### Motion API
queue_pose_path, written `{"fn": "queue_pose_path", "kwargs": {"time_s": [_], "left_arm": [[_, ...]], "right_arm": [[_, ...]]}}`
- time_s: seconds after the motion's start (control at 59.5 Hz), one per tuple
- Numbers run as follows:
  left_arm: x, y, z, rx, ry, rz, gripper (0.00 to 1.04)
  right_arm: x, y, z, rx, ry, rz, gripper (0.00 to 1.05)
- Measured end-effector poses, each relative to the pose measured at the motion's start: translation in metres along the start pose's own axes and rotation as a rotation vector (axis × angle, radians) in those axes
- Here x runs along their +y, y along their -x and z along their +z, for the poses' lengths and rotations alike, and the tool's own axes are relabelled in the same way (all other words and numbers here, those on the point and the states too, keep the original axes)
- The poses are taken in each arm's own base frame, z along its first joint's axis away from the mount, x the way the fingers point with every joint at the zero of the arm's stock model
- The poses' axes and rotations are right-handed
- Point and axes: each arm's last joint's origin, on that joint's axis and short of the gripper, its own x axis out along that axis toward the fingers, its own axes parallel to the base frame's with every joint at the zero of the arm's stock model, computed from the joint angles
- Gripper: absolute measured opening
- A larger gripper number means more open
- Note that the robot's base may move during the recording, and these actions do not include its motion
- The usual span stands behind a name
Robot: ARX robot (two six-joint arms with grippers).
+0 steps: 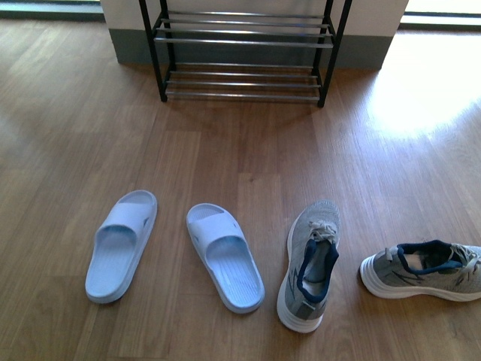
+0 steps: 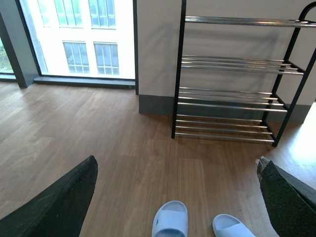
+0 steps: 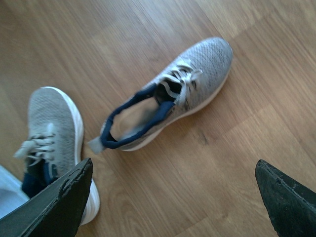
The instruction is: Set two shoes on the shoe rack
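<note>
One sneaker (image 1: 308, 263) points at the shoe rack (image 1: 244, 43) by the wall (image 1: 124, 11), the other sneaker (image 1: 425, 272) lies sideways, both on wood floor (image 1: 248, 150) beside blue slides (image 1: 120, 244). Left tool (image 2: 177, 163) and right tool (image 3: 174, 164) gape wide, gripping nothing.

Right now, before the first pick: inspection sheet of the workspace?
Surface: wood floor, glare patch at far right.
Job's things: middle sneaker toe toward the shoe rack; right sneaker lying crosswise; both on the floor, visible rack shelves empty.
Clutter: left slide and right slide, pale blue, left of the sneakers.
Grippers: left pincer open, empty; right pincer open, empty, over the sneakers.
Cables: nothing seen.
Surroundings: window, wall behind the rack.
</note>
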Motion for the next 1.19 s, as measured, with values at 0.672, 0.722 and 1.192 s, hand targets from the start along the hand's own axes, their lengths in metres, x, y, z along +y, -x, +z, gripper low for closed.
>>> {"fn": "queue_pose_path", "kwargs": {"time_s": [0.672, 0.722, 1.192], "left_arm": [[0.000, 0.000, 0.000, 0.000, 0.000, 0.000, 0.95], [0.000, 0.000, 0.000, 0.000, 0.000, 0.000, 0.95], [0.000, 0.000, 0.000, 0.000, 0.000, 0.000, 0.95]], "right_arm": [[0.049, -0.106, -0.018, 0.239, -0.087, -0.141, 0.96], [0.049, -0.110, -0.020, 0.246, -0.084, -0.144, 0.96], [0.048, -0.144, -0.040, 0.318, -0.071, -0.168, 0.96]]}}
